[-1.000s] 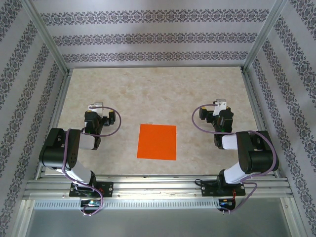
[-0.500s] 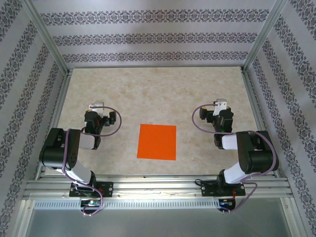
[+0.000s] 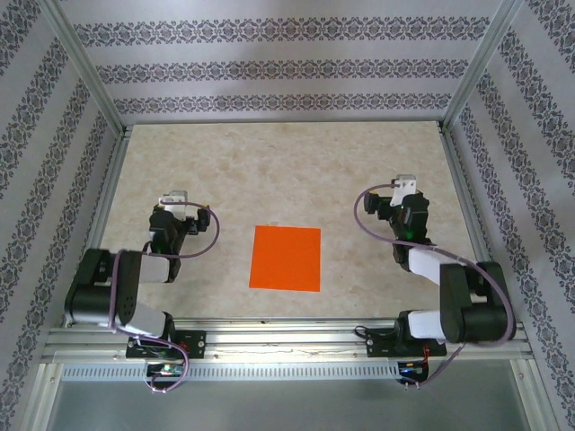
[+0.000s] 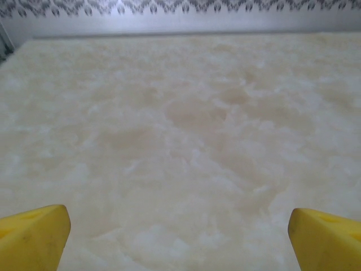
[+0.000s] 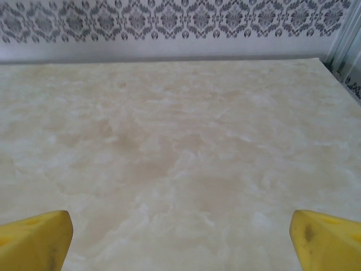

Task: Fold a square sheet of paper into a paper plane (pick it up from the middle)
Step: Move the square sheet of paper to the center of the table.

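Raised slightly over bench (image 3: 269,171) with left end effector (image 3: 173,195) and right end effector (image 3: 406,184) agape, pickup at middle of square sheet of paper (image 3: 286,258) next.

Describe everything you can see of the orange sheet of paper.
The square sheet of paper is plain bright orange, thin and unmarked, with no crease or fold visible. It lies flat on the marbled beige table, near the front edge, about midway between the two arms. Only the table touches it. The left gripper and right gripper are open and well off to either side.
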Available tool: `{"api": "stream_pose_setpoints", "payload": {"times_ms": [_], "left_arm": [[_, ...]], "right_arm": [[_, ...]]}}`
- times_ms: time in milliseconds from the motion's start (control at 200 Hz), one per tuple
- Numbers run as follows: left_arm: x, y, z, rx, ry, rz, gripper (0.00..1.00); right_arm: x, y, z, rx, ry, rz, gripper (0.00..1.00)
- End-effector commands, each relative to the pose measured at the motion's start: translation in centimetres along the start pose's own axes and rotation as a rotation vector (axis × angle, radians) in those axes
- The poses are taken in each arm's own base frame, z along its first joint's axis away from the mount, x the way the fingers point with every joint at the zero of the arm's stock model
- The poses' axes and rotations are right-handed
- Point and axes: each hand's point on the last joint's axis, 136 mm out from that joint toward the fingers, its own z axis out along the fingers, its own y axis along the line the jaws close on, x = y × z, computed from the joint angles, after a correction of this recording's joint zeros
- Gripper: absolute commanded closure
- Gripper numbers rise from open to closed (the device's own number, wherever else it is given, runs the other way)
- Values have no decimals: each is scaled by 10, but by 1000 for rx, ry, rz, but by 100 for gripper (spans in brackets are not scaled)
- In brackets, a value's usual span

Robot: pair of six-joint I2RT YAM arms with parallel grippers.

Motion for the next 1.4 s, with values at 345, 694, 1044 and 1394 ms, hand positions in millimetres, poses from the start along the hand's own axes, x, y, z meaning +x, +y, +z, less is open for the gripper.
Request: {"api": "stream_pose_setpoints", "payload": {"times_ms": [345, 694, 1044, 1394], "left_arm": [[-66, -15, -32, 150, 28, -500, 1], [-57, -70, -52, 453, 260, -570, 1], [-54, -56, -54, 351, 288, -606, 1], [-40, -42, -64, 194, 433, -734, 1]], "right_arm": [[-25, 107, -33, -569, 394, 686, 2], [48, 193, -81, -610, 702, 546, 2], [73, 256, -100, -708, 841, 501, 2], [112, 270, -108, -626, 971, 457, 2]]}}
